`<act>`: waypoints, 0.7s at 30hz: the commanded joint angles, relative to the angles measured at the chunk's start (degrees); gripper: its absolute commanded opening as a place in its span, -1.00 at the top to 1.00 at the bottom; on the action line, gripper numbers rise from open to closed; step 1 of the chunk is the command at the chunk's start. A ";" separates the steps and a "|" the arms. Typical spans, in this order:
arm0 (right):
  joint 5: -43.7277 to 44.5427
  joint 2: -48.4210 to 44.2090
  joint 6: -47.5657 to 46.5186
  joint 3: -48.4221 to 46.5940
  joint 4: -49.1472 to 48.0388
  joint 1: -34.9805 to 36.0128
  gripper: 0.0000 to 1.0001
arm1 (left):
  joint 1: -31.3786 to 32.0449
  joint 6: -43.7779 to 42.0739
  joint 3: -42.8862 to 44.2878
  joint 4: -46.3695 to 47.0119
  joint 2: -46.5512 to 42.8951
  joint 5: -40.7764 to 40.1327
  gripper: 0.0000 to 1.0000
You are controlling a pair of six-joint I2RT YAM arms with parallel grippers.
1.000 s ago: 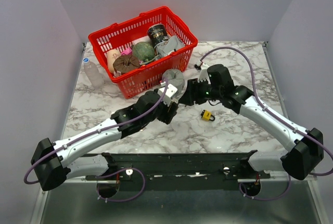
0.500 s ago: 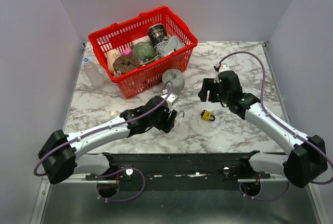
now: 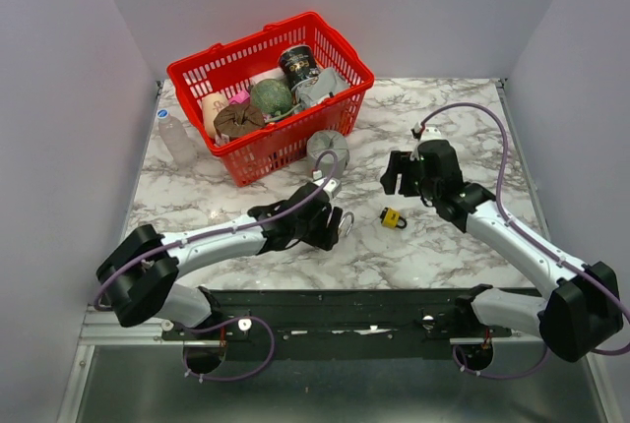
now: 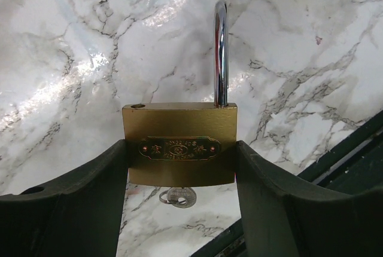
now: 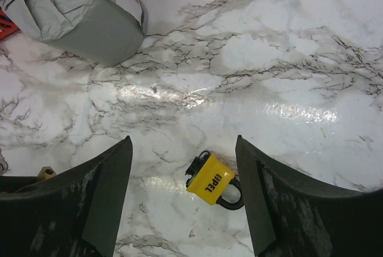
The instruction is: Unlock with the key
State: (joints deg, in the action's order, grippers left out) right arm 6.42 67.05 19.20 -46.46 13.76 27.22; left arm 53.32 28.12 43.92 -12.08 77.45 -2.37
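My left gripper [image 4: 179,170] is shut on a brass padlock [image 4: 179,140] and holds it just above the marble table [image 3: 443,128]. Its steel shackle [image 4: 221,54] stands turned out of the body, and the empty shackle hole [image 4: 137,106] shows. A small key [image 4: 178,196] on a ring sticks out of the padlock's underside. In the top view this gripper [image 3: 330,221] is at the table's middle front. My right gripper [image 5: 182,149] is open and empty, hovering over a small yellow padlock [image 5: 210,176] with a black shackle, which also shows in the top view [image 3: 392,216].
A red basket [image 3: 251,162] with several items stands at the back left. A grey rolled cloth [image 3: 328,151] lies beside it and shows in the right wrist view [image 5: 78,12]. A clear bottle [image 3: 177,138] lies at the left edge. The black frame rail [image 3: 335,300] runs along the front.
The two grippers met at the brass padlock by the grey roll. Now they are apart: the left has drawn back towards the front with the padlock, and the right has moved right over the yellow padlock.
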 commanded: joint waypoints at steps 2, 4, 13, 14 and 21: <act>0.27 -1.83 -0.48 1.54 -1.89 -0.59 -0.56 | -0.15 6.33 1.69 6.62 4.99 -3.69 1.00; 0.35 -2.27 -0.48 1.98 -1.89 -0.68 -0.56 | -0.15 7.21 1.78 6.89 6.47 -5.00 1.00; 0.70 -3.59 -0.74 2.60 -1.81 -0.86 -0.56 | -0.76 9.85 2.66 -2.95 11.32 -18.37 1.00; 0.79 -3.59 -0.74 2.51 -1.81 -0.86 -0.56 | -1.28 10.28 2.31 -3.04 11.23 -18.89 1.00; 0.09 -4.03 -1.01 2.86 -2.51 -0.86 -0.57 | -5.14 13.10 2.75 -5.33 11.49 -24.35 1.00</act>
State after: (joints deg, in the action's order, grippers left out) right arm 6.42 64.16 19.03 -44.80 13.10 26.85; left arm 50.94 38.89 45.65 -16.03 89.03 -19.99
